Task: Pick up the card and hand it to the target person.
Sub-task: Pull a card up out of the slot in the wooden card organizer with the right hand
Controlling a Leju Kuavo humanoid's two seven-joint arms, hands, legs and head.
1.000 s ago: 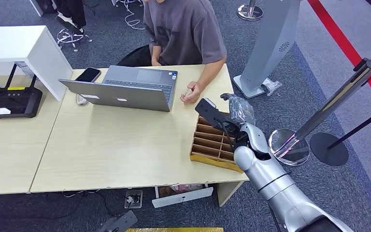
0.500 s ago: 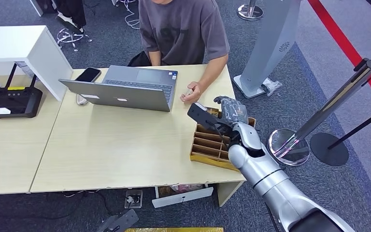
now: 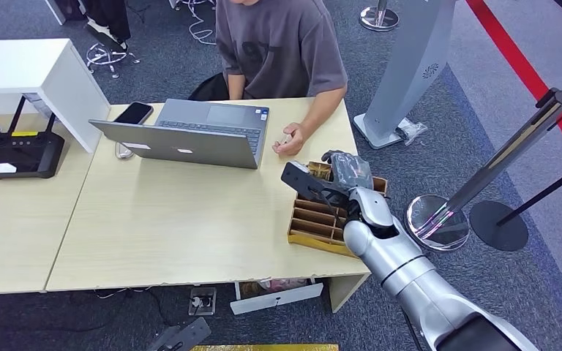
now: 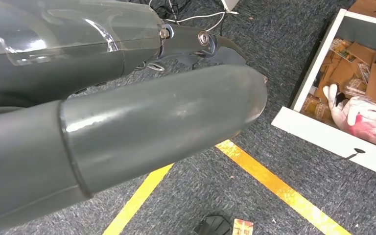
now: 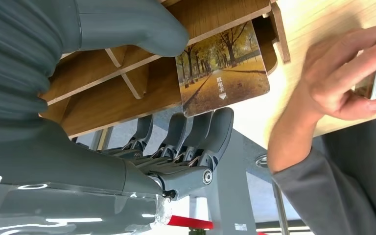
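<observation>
A card [image 5: 223,81] printed with an avenue of autumn trees sits in a rack slot, not yet gripped, between the thick thumb and dark fingers [image 5: 196,132] of my right hand [image 3: 345,173]. That hand hovers over the far end of a wooden slotted rack [image 3: 320,221], close to the seated person [image 3: 278,44]. The person's hand [image 3: 290,139] rests on the desk just beyond it, holding a small silvery object [image 5: 374,81]. My left hand [image 4: 166,117] hangs beside my body over the carpet; its thumb shows and its fingers are mostly hidden.
An open laptop [image 3: 190,135], a phone [image 3: 133,112] and a black router [image 3: 22,153] lie on the light wooden desks. A chrome stanchion [image 3: 439,219] and a grey stand [image 3: 410,66] are to my right. An open white drawer [image 4: 352,83] of oddments sits below the desk.
My right hand has moved left and further over the rack, to the card. The person has shifted slightly in the seat.
</observation>
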